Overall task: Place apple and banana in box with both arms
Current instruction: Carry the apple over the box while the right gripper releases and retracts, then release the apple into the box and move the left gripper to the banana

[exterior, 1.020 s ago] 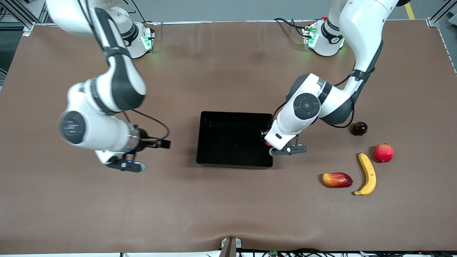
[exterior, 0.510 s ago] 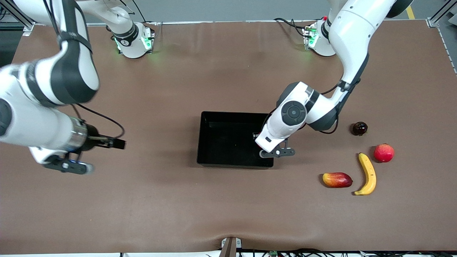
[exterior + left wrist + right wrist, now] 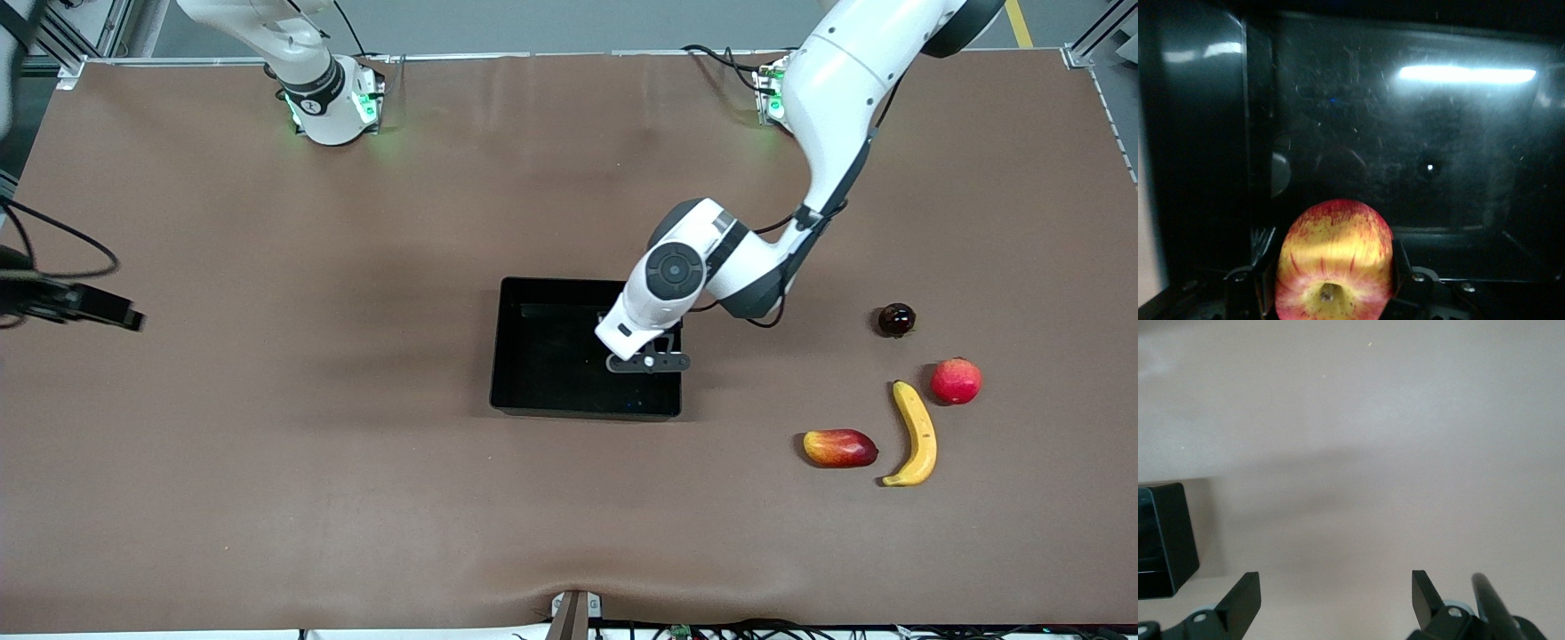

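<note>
We see the left arm's tool [image 3: 633,351] hanging over the box [image 3: 511,356], above the end of the box toward the left arm's end of the tabletop [image 3: 356,489]. In the left wrist view the left tool [image 3: 1331,280] pinches the apple [image 3: 1333,259] between its two fingers [image 3: 1265,257], stem dimple facing the camera, red streaks over yellow skin. The glossy black floor of the box [image 3: 1418,153] fills the picture beneath the apple, with low walls visible; the apple is held above it, not resting on it.

The right arm is drawn out to the right arm's end of the tabletop; in the front view its dark tool and a cable show at the picture's edge. In the right wrist view the right tool [image 3: 1336,597] stands spread wide with nothing between its fingers [image 3: 1241,600], over bare tabletop [image 3: 1371,440], and a corner of the box [image 3: 1165,540] shows at the edge.

The banana [image 3: 916,434] lies on the tabletop toward the left arm's end, well apart from the box. Just beside it lie a pinkish-red round fruit [image 3: 956,380] and a red-yellow mango-like fruit [image 3: 839,447]. A small dark round fruit [image 3: 895,320] sits farther from the front camera than these.
</note>
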### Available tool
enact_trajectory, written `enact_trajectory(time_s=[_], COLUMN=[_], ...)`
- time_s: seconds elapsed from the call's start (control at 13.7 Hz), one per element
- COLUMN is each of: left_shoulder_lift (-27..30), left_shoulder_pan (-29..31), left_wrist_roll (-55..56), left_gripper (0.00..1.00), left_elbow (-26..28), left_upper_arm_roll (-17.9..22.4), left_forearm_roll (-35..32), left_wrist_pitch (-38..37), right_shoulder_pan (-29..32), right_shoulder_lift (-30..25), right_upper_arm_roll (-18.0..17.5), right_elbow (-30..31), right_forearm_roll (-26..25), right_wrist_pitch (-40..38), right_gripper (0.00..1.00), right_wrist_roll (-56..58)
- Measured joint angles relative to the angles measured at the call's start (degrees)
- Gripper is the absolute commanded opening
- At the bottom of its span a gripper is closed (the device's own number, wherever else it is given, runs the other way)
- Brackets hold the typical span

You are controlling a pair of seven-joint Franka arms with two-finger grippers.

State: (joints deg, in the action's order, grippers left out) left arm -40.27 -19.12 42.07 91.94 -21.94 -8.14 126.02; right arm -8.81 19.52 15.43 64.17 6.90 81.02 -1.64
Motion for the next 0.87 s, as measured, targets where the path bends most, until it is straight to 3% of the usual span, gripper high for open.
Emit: enact_trajectory(time_s=[0.07,0.15,0.22,0.29,0.58,0.87], left_shoulder_lift=[-0.88,-1.69,-2.35,-2.76,-2.26,4.47], left_shoulder_pan=[-0.47,-0.78,-1.00,-1.14,-1.14,3.36], left_wrist_roll=[0.41,0.90,1.40,2.33,4.57,5.13], left_gripper=[0.06,0.39,0.81,1.00,1.00,1.00], left_elbow=[0.00,-0.01,-0.05,-0.09,-1.69,-5.94], left_upper_arm_roll=[0.06,0.07,0.09,0.09,0.11,0.88], left_forearm_roll=[-0.17,-0.29,-0.32,-0.34,-2.09,-2.38], left_wrist_pitch=[0.22,0.91,1.48,1.78,2.07,-3.10], right_shoulder_pan=[-0.14,-0.31,-0.45,-0.52,-0.30,3.49], right_shoulder_lift=[-1.22,-2.51,-4.00,-5.40,-7.61,-8.12], right_upper_arm_roll=[-0.18,-0.37,-0.51,-0.56,-0.41,-0.26], right_elbow=[-0.05,-0.16,-0.24,-0.25,-0.14,5.89], right_forearm_roll=[-1.36,-1.88,-2.07,-2.47,-6.29,-5.86], right_wrist_pitch=[0.00,0.03,0.03,-0.08,-2.10,-3.44], right_gripper=[1.00,1.00,1.00,1.00,1.00,1.00], right_wrist_roll=[1.04,1.44,1.71,2.15,6.69,8.02])
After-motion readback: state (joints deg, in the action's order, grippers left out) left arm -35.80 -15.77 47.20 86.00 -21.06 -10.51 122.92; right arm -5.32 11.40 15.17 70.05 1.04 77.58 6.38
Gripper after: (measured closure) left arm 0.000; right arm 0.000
